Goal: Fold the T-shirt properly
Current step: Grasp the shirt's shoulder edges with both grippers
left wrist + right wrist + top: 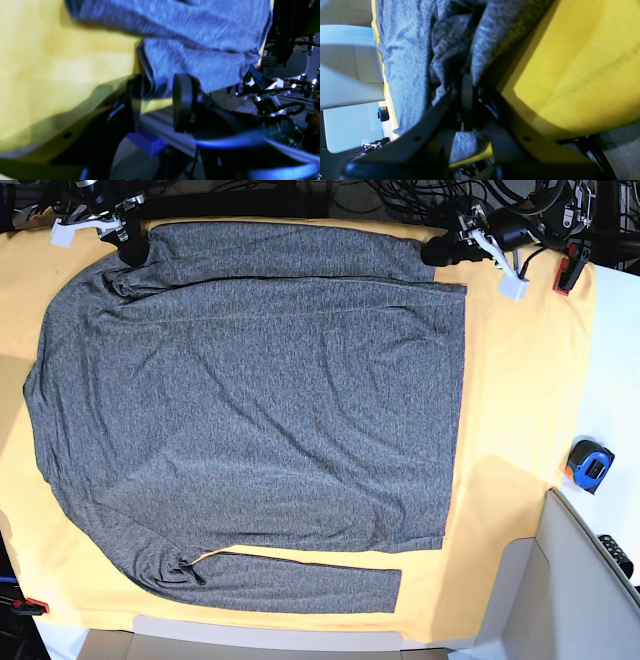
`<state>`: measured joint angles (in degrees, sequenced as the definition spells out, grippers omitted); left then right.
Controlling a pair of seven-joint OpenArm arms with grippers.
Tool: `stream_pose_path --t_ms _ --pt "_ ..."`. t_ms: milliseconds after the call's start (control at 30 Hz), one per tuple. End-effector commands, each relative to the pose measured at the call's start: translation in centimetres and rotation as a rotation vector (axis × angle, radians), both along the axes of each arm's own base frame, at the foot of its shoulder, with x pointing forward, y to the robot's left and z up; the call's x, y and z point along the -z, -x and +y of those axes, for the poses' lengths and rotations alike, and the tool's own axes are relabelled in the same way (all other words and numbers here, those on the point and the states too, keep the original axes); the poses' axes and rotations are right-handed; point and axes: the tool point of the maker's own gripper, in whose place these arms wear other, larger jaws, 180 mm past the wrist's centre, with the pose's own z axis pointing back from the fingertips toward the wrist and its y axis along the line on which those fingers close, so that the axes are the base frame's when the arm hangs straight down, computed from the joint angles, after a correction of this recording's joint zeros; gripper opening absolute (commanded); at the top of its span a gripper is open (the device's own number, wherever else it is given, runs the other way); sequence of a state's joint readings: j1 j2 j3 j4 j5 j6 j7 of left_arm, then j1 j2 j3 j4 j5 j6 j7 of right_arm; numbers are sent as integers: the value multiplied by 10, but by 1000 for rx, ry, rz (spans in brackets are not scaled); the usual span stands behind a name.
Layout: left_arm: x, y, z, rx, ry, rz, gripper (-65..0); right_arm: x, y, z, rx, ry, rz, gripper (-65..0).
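The yellow cloth (520, 380) is covered by the T-shirt (250, 400), spread flat. The far edge is pinched in the closed right gripper (467, 87) and straddled by the half-parted left gripper (156, 100) (grip uncertain). A first fold seems due. No writing is legible.

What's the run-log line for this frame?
left gripper: open at shirt edge | right gripper: shut on shirt | shirt: flat on yellow cloth
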<state>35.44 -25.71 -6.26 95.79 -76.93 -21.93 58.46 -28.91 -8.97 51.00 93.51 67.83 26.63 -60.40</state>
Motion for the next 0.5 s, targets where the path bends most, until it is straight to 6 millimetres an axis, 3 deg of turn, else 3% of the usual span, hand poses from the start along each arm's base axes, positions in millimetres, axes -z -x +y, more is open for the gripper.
stream_pose_path --t_ms 0,367,467 --pt "-5 0 0 12 0 -14 -446 5 8 3 -24 4 45 -650" --pt "1 -3 -6 19 -25 -23 -449 5 8 4 -27 3 44 -650" --pt "1 -3 -7 19 -24 -24 -511 7 9 4 -31 10 54 -650"
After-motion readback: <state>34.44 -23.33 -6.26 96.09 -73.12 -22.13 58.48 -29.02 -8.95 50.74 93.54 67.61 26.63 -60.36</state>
